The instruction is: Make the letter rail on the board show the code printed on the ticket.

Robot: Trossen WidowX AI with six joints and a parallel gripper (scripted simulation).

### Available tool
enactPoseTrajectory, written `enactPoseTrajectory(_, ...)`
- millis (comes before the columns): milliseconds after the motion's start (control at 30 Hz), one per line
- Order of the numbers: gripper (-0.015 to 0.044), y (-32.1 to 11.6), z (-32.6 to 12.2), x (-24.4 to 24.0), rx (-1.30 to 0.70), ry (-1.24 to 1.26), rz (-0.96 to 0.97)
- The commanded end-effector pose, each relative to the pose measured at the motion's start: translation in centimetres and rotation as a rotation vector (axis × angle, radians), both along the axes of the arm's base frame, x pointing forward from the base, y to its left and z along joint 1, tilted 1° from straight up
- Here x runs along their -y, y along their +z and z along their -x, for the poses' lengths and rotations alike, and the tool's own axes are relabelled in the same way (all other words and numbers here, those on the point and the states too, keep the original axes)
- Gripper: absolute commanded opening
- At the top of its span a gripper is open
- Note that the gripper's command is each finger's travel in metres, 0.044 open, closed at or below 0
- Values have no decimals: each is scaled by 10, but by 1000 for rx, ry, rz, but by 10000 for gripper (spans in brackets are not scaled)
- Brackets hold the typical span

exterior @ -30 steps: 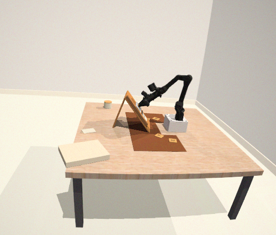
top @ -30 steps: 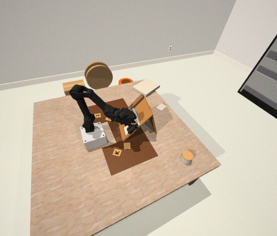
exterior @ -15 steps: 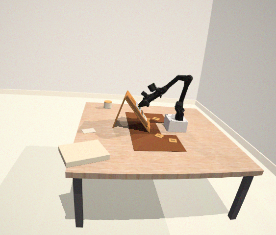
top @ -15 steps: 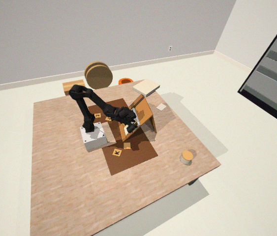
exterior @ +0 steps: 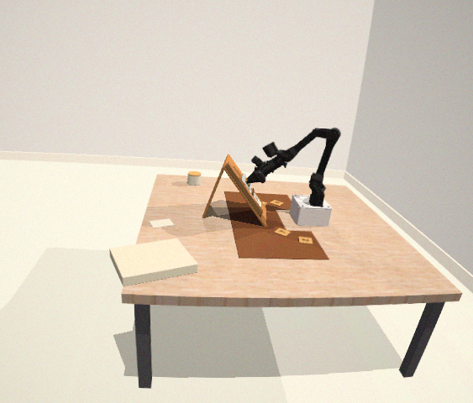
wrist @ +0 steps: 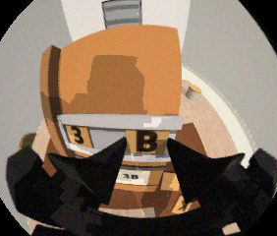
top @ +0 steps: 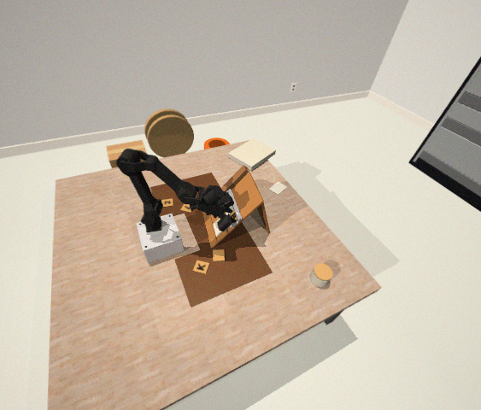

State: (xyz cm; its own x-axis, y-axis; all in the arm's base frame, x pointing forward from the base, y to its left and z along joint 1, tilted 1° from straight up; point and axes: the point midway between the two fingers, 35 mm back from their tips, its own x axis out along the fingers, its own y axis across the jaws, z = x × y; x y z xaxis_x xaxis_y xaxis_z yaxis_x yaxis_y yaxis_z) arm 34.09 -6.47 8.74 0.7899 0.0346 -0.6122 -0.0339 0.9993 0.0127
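The orange board (top: 252, 194) (exterior: 233, 173) (wrist: 163, 74) leans on its stand. Its pale letter rail (wrist: 106, 120) holds a tile reading 3 (wrist: 77, 135) at the left end in the wrist view. My gripper (wrist: 146, 141) (exterior: 248, 183) is shut on the B tile (wrist: 146, 142), upright and readable, in the right part of the rail. A stretch of bare rail lies between the two tiles. The ticket (wrist: 131, 177) below the rail reads 3B. In the top view the arm hides most of the rail.
On the brown mat (top: 240, 278) (exterior: 254, 249) lie a K tile (top: 201, 266), a tile with no readable letter (top: 219, 254) and a tile reading 2 (top: 167, 202). A cream block (top: 251, 153) (exterior: 154, 260), a white card (top: 278, 188) and a lidded jar (top: 321, 275) (exterior: 193, 178) stand beyond the board.
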Motion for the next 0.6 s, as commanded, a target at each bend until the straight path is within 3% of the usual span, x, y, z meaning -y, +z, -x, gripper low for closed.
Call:
enactPoseTrajectory(0,0,-1,1,-2,-1,-6,-1)
enactPoseTrajectory(567,0,-1,1,-12,-1,-6,-2)
